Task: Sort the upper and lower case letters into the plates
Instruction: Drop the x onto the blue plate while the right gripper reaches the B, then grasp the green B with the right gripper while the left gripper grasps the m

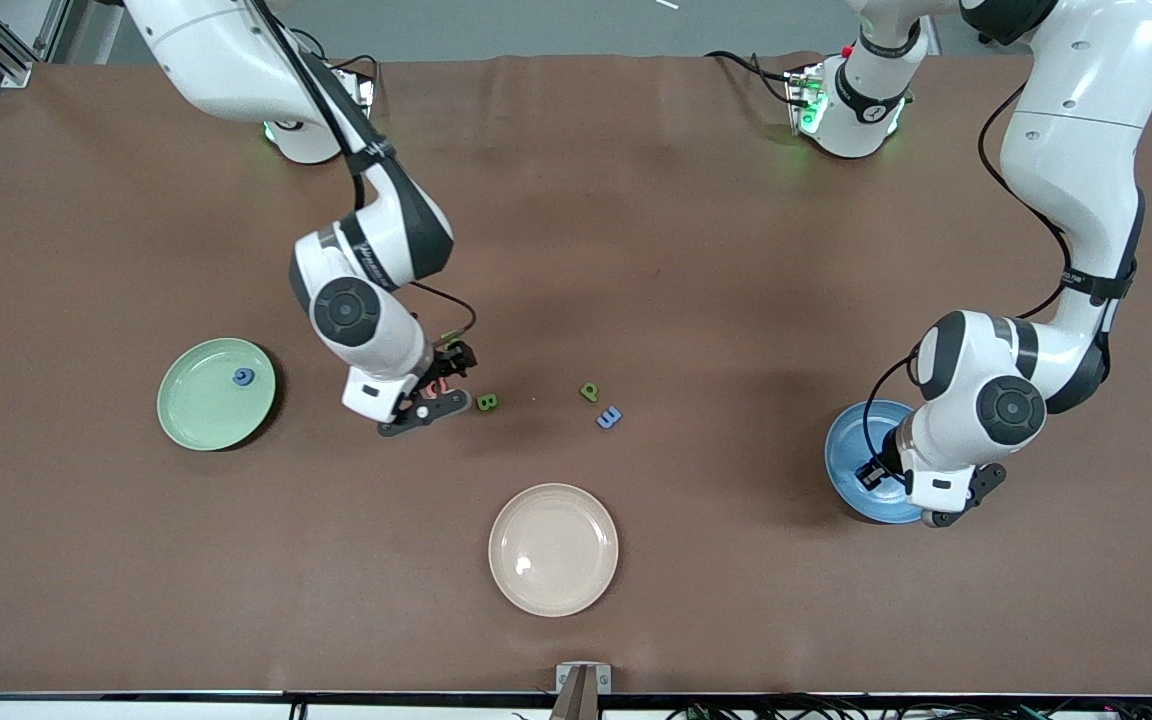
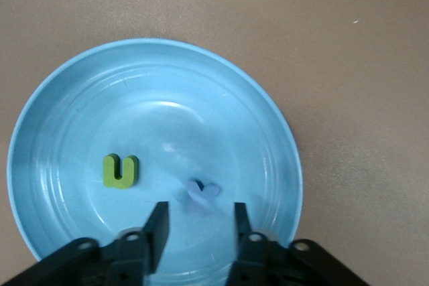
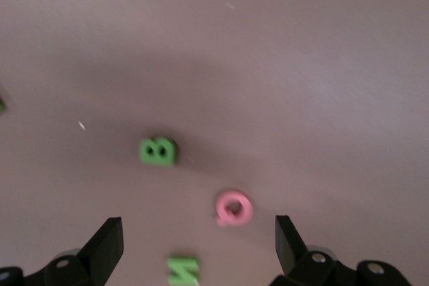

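My left gripper (image 2: 199,229) hangs over the sky blue plate (image 2: 60,118) with its fingers apart and nothing between them. A green letter U (image 2: 120,170) and a blurred blue letter (image 2: 201,195) are in that plate, the blue one just past the fingertips. My right gripper (image 3: 198,239) moves wide open well above the table, above a pink letter Q (image 3: 234,208) and a green letter (image 3: 183,269). A green B (image 1: 486,402) lies beside it. The mint green plate (image 1: 198,415) holds a blue letter (image 1: 243,377).
A green letter (image 1: 589,392) and a blue letter (image 1: 609,417) lie near the table's middle. A beige plate (image 1: 553,549) sits nearer the front camera than they do. In the front view the left gripper (image 1: 876,470) covers part of the blue plate (image 1: 848,450).
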Controlling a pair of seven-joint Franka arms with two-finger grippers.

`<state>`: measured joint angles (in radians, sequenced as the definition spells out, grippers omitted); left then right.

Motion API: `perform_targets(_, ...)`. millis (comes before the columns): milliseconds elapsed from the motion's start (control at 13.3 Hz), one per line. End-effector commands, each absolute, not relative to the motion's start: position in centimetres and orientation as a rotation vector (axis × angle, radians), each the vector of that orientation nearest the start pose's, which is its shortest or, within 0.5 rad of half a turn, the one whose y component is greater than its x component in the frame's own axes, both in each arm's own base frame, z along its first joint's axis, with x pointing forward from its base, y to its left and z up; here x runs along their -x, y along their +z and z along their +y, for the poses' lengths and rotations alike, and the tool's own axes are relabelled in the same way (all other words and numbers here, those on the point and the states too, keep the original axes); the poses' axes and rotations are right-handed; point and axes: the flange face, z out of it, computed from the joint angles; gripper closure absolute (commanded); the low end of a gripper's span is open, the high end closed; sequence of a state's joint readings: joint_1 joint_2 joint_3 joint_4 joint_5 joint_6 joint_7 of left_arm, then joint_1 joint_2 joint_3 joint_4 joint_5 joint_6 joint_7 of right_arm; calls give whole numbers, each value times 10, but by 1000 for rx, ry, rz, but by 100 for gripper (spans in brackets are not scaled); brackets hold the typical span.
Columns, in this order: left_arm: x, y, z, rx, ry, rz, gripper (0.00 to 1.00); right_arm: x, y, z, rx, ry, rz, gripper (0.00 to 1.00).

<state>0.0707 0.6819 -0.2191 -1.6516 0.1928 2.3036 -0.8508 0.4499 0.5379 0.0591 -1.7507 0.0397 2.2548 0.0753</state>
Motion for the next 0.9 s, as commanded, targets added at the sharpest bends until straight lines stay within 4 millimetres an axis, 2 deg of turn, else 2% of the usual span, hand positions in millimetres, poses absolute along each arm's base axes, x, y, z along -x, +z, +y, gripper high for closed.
perform_targets(0, -675, 229, -88, 2966, 6, -976, 0, -578, 233, 343, 3014, 23, -628, 0)
perform_targets(75, -673, 235, -97, 2954, 13, -1005, 0, -575, 226, 347, 3018, 29, -611, 0)
perform_targets(376, -654, 257, -189, 2978, 63, -1081, 0, -566, 210, 362, 3038, 27, -513, 0)
perform_targets(526, -646, 262, -256, 3001, 57, -1128, 0, -565, 198, 363, 3046, 35, -530, 1)
perform_targets(601, -642, 263, -291, 2995, 53, -1181, 0, -564, 194, 364, 3047, 39, -534, 1)
perform_targets(677, -635, 257, -316, 2979, 65, -1226, 0, -566, 193, 365, 3045, 23, -536, 1)
perform_targets(827, -629, 244, -354, 2953, 77, -1303, 0, -566, 186, 364, 3049, 31, -534, 7)
